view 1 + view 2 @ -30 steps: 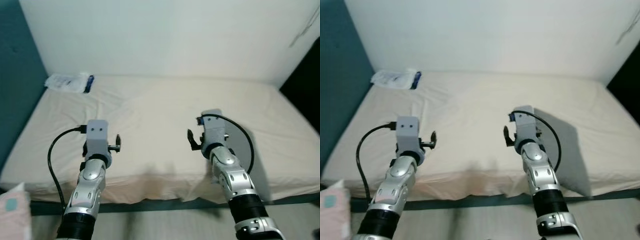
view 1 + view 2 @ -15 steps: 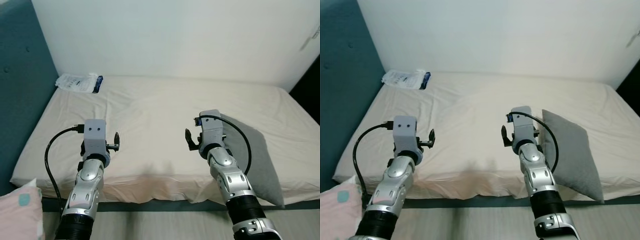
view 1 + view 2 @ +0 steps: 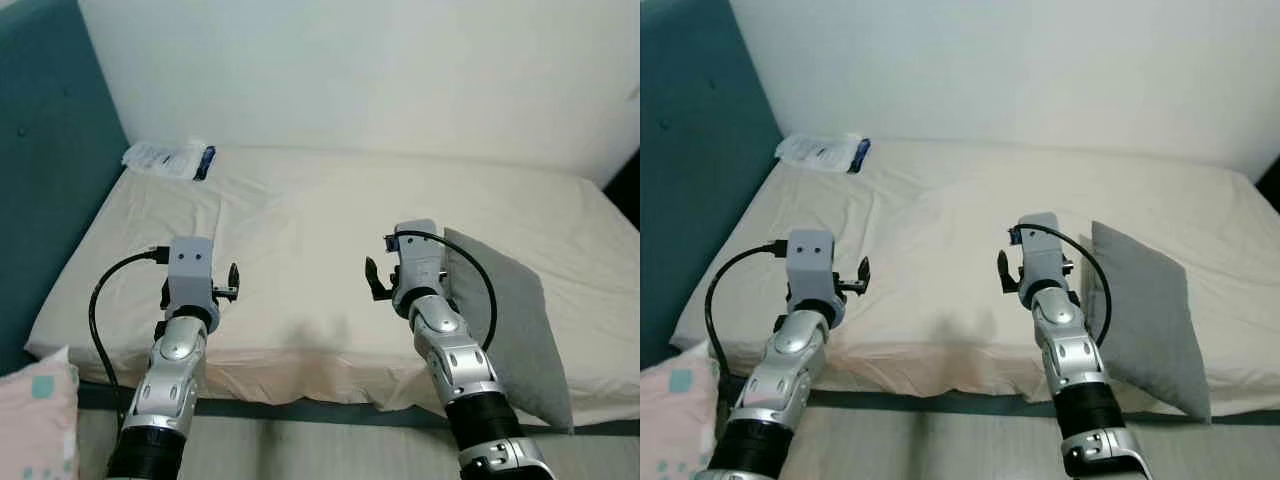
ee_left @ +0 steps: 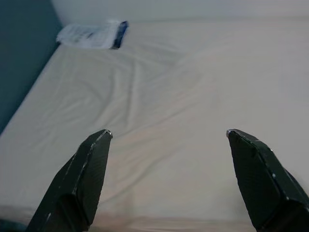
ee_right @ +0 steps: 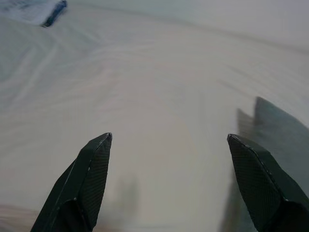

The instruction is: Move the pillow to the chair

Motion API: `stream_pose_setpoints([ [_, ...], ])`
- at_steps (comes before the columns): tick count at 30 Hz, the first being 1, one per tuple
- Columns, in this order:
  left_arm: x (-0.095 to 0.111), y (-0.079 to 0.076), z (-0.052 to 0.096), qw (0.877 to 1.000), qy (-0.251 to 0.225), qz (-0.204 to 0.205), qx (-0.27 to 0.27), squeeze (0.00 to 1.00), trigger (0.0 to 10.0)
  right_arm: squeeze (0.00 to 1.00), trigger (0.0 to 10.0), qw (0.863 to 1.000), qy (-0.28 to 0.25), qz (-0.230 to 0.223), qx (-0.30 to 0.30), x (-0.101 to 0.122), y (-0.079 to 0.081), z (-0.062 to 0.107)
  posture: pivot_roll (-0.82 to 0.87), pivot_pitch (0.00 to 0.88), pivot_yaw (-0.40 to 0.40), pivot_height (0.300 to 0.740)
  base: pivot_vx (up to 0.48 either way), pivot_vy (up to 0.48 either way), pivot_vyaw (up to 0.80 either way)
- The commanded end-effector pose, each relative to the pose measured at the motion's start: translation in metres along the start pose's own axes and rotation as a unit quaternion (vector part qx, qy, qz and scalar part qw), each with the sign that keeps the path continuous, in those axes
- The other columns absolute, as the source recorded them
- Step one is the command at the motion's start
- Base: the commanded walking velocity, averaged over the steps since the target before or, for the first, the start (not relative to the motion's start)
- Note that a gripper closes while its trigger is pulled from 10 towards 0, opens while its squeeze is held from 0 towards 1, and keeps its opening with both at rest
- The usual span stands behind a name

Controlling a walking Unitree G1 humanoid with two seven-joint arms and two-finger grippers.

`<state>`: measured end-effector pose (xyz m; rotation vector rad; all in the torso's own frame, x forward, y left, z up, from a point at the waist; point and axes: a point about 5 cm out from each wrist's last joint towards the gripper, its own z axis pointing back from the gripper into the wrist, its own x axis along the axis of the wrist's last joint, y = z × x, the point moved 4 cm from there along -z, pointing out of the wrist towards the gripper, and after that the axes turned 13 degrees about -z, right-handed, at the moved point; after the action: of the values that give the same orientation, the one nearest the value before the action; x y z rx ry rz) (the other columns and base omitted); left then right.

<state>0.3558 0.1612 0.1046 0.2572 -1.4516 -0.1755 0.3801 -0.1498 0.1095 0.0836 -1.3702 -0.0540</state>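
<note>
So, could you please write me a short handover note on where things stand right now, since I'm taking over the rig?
Left gripper: jaws open, empty, held over the near part of the bed.
Right gripper: jaws open, empty, over the bed just beside the grey pillow.
Grey pillow: lies at the bed's near right edge, untouched. A pink pillow sits low at the robot's left, off the bed. A white packet lies at the far left corner.
Done: the robot faces the bed with both arms raised.
Left: grasp the pillow, lift it, find the chair and set it there.
</note>
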Motion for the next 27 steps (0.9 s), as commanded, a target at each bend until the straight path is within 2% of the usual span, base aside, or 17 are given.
stream_pose_setpoints([
  [1,0.0017,-0.0009,-0.0003,1.0,-0.002,-0.003,-0.004,0.0,10.0,0.0,10.0,1.0,-0.009,-0.012,-0.002,0.0032,-0.0012,0.0003,0.0,0.082,-0.029,0.74,0.0,-0.442,0.0],
  [18,0.0017,-0.0005,-0.0014,1.0,0.0,-0.007,-0.007,0.0,10.0,0.0,10.0,1.0,-0.008,-0.015,-0.001,0.0025,0.0002,0.0002,0.0,0.074,-0.027,0.74,0.0,-0.443,0.0],
  [20,0.0006,-0.0015,-0.0016,1.0,0.005,0.008,-0.008,0.0,10.0,0.0,10.0,1.0,-0.008,-0.015,-0.001,0.0023,0.0001,0.0003,0.0,0.072,-0.026,0.74,0.0,0.0,0.0],
  [27,0.0002,-0.0015,-0.002,1.0,0.006,0.005,-0.01,0.0,10.0,0.0,10.0,1.0,-0.007,-0.013,-0.001,0.0016,-0.0002,0.0004,0.0,0.069,-0.025,0.74,0.0,0.0,0.0],
])
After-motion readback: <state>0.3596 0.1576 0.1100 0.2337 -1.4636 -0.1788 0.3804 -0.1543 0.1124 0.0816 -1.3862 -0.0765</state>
